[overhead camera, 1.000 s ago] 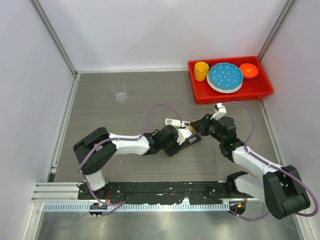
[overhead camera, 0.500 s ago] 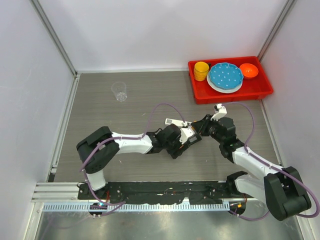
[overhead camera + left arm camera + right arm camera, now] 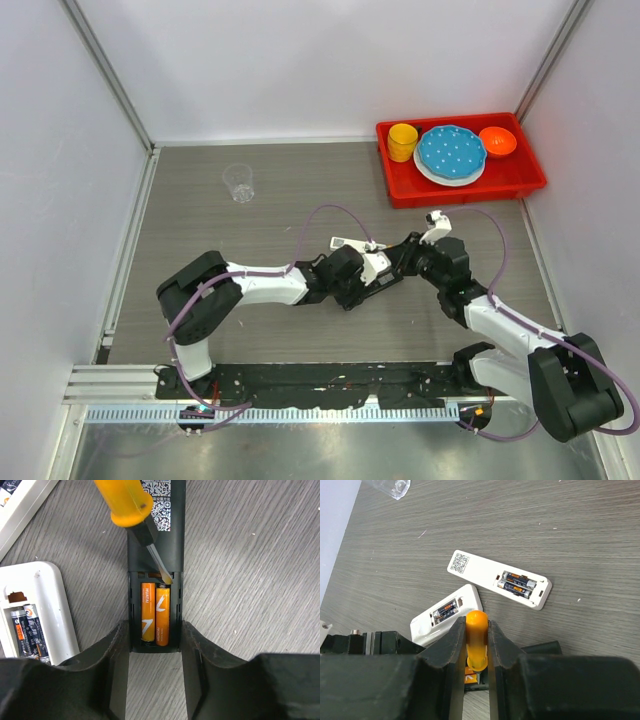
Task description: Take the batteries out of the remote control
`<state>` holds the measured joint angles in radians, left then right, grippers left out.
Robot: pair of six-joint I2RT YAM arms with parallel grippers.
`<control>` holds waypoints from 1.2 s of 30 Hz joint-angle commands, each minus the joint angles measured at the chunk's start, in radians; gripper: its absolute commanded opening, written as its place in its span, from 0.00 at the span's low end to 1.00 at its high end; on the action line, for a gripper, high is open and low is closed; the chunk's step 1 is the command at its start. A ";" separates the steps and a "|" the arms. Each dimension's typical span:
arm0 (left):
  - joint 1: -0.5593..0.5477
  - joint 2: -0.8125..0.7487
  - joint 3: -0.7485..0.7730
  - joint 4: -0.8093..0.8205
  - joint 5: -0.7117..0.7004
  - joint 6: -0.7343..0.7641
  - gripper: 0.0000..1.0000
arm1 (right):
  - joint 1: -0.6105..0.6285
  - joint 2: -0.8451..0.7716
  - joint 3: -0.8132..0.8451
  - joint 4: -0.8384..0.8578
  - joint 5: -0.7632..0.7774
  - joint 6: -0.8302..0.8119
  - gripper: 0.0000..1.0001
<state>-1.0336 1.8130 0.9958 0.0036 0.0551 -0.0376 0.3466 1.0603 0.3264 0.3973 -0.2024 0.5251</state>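
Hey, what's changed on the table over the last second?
Only small shifts. The left arm swung its elbow right, and the right gripper eased left with its screwdriver toward the black remote clamped by the left gripper. No visible grab or release. White remote, clear cup and red tray stayed put.

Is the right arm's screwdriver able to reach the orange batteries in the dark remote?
Probably yes: the orange batteries lie uncovered, and the screwdriver tip sits at their end.
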 commanded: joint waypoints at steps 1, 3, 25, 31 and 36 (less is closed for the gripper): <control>-0.005 0.026 0.004 -0.047 0.032 0.007 0.36 | 0.015 0.000 -0.006 0.074 0.020 -0.002 0.01; -0.005 0.026 0.004 -0.050 0.032 0.007 0.28 | 0.025 -0.005 -0.004 0.072 0.023 0.000 0.01; -0.005 0.032 0.009 -0.059 0.035 0.007 0.02 | 0.043 -0.088 -0.047 0.069 0.173 -0.013 0.01; -0.005 0.032 0.010 -0.060 0.034 0.007 0.01 | 0.045 -0.060 -0.047 0.090 0.146 -0.002 0.01; -0.005 0.032 0.010 -0.060 0.034 0.007 0.01 | 0.054 -0.049 -0.066 0.129 0.112 0.019 0.01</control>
<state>-1.0340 1.8145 0.9985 -0.0002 0.0578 -0.0357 0.3870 1.0111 0.2760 0.4534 -0.0757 0.5331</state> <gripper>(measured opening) 0.433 0.227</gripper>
